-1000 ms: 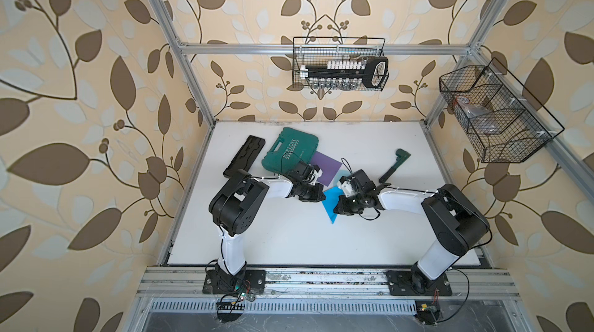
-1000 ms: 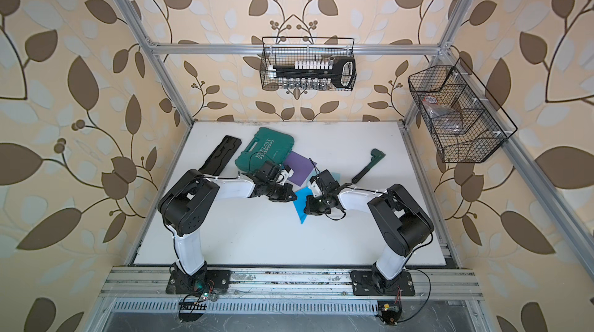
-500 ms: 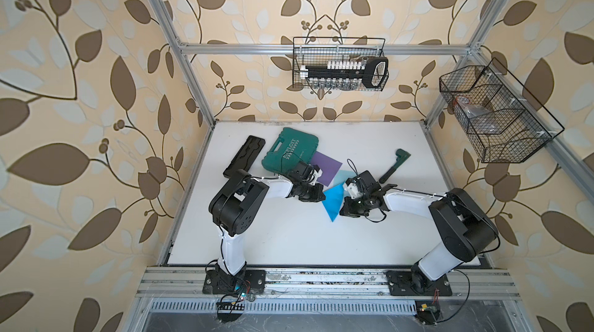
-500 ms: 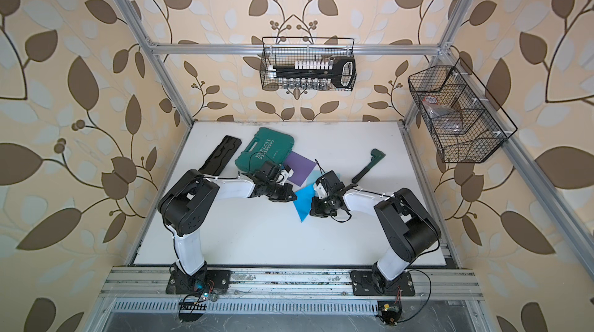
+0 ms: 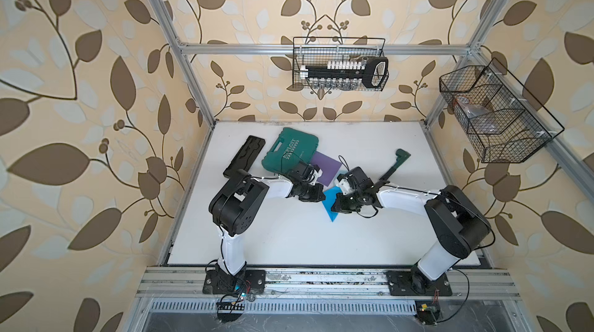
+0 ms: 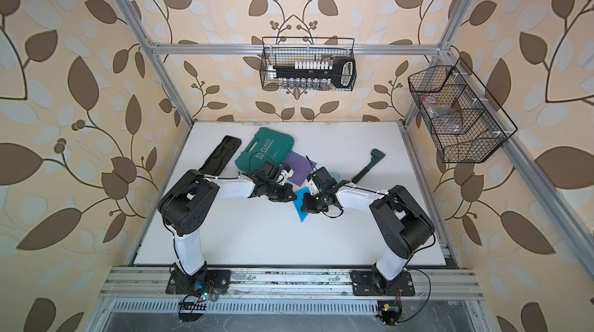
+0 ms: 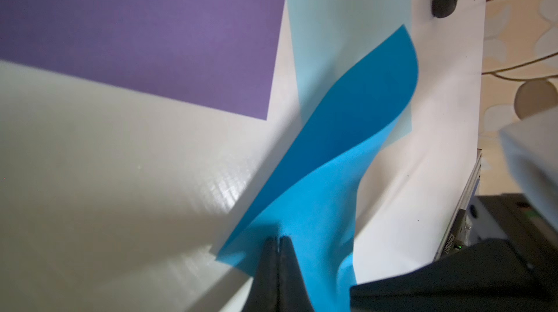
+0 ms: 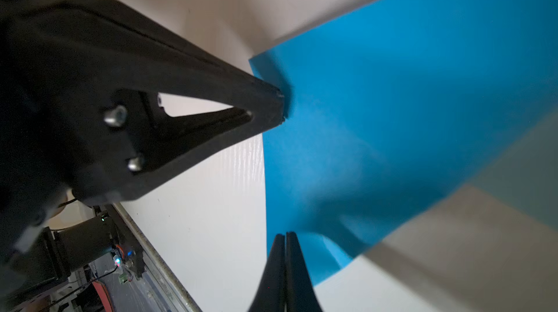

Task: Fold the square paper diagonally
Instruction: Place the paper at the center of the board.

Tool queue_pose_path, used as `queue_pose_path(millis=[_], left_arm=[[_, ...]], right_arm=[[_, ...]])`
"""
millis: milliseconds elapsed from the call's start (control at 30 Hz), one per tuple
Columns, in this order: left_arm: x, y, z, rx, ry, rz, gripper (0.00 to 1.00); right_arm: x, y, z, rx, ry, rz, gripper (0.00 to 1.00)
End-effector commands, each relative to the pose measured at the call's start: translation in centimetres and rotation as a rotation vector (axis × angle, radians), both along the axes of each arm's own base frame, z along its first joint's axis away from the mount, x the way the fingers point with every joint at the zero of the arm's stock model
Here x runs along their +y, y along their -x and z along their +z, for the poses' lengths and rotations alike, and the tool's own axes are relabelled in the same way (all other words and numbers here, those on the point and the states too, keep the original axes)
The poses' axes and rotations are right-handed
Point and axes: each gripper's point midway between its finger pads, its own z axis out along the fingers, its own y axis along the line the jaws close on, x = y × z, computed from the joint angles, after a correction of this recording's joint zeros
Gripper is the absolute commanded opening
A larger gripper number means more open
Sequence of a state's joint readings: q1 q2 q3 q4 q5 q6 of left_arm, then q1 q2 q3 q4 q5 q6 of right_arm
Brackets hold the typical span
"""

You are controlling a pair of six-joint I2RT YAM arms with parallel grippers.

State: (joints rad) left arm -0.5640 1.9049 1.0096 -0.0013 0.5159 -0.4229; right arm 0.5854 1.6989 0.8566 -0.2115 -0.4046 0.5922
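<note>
Both grippers are shut, the left one clamped on the square sheet of bright blue paper (image 5: 331, 214) (image 6: 301, 215) and the right one sliding over it. In the left wrist view, the black left gripper (image 7: 278, 239) has its fingertips pressed together over one corner of the sheet (image 7: 332, 144), which bows upward and curls away from it. In the right wrist view, the black right gripper (image 8: 285, 235) slides shut over the sheet a short way along from that corner, with the left gripper (image 8: 280, 105) biting close beside it.

In both top views the blue paper sits about mid-table on the white tabletop (image 5: 289, 237), partly raised between the two gripper tips (image 5: 321, 197) (image 5: 335, 208). A flat purple paper sheet (image 5: 328, 166) lies just beyond it. A pale blue-green sheet (image 7: 347, 8) lies right of the purple one, partly under the blue curl. A dark green plastic tool case (image 5: 289, 150) sits just left of the papers, and a long black moulded tray (image 5: 244, 160) lies at the left edge. A green-headed tool with a black handle (image 5: 393, 166) lies to the right.
</note>
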Motion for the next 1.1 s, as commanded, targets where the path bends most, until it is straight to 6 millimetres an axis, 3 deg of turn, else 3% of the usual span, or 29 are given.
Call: queue_pose_path(millis=[0, 400, 567, 700, 933, 1067], left_arm=[[2.4, 1.0, -2.9, 0.049, -0.139, 0.028, 0.00], [2.4, 1.0, -3.0, 0.050, -0.145, 0.030, 0.00], [2.4, 1.0, -3.0, 0.050, -0.143, 0.029, 0.00], [2.3, 1.0, -3.1, 0.052, -0.140, 0.027, 0.00], [2.3, 1.0, -3.1, 0.052, -0.138, 0.024, 0.00], [2.2, 1.0, -2.9, 0.050, -0.134, 0.021, 0.00]], right_arm=[[0.4, 0.2, -0.6, 0.027, 0.003, -0.005, 0.00], [-3.5, 5.1, -3.8, 0.108, 0.123, 0.033, 0.00], [-4.3, 5.8, -4.5, 0.131, 0.154, 0.045, 0.00], [-4.0, 4.5, -2.9, 0.092, 0.127, 0.029, 0.00], [-4.3, 0.4, 2.6, -0.043, 0.079, -0.001, 0.00], [-4.9, -2.3, 3.7, -0.089, 0.082, -0.012, 0.00]])
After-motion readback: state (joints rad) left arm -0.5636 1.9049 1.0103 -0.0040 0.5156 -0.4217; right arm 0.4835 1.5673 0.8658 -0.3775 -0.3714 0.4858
